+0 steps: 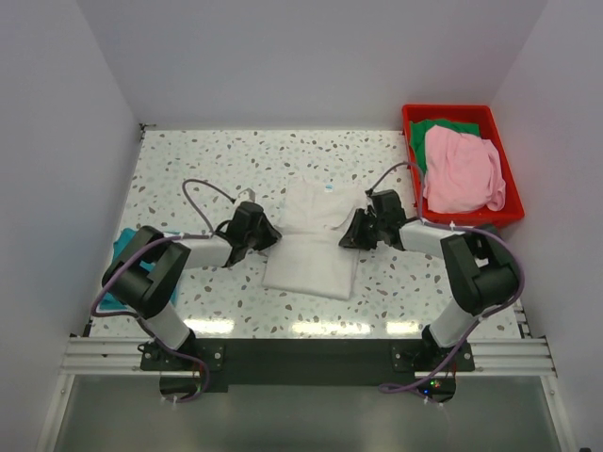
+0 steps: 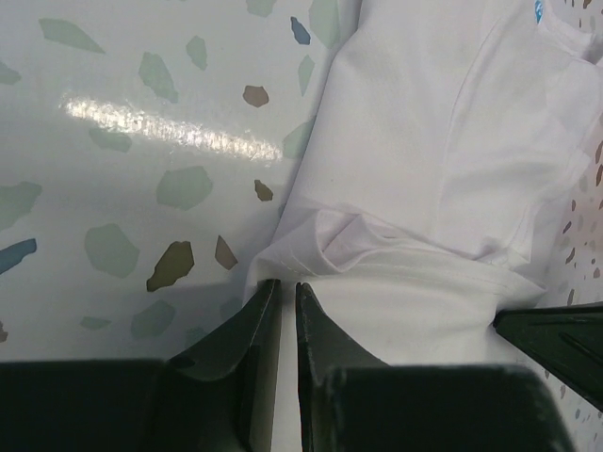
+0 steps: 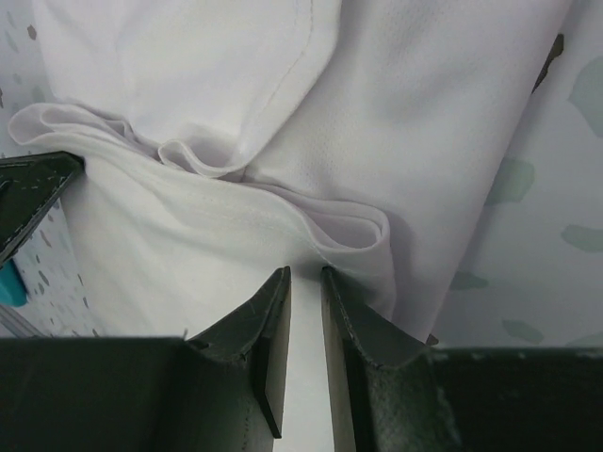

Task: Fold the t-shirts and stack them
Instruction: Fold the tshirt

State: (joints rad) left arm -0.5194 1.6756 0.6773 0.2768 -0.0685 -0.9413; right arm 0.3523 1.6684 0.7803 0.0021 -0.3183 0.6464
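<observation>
One white t-shirt [image 1: 311,247], mid-table [image 1: 188,169], looks half folded. Left gripper [image 2: 287,287] pinches its left edge; right gripper [image 3: 306,275] sits narrowly parted at the right edge, hold unclear. Next I'd release cleanly, then fold again.

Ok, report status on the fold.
Left gripper pinching off-white t-shirt, left edge. Right gripper at right edge, jaws narrow, grip unclear. Shirt mid-fold between them. Nothing in the way.
</observation>
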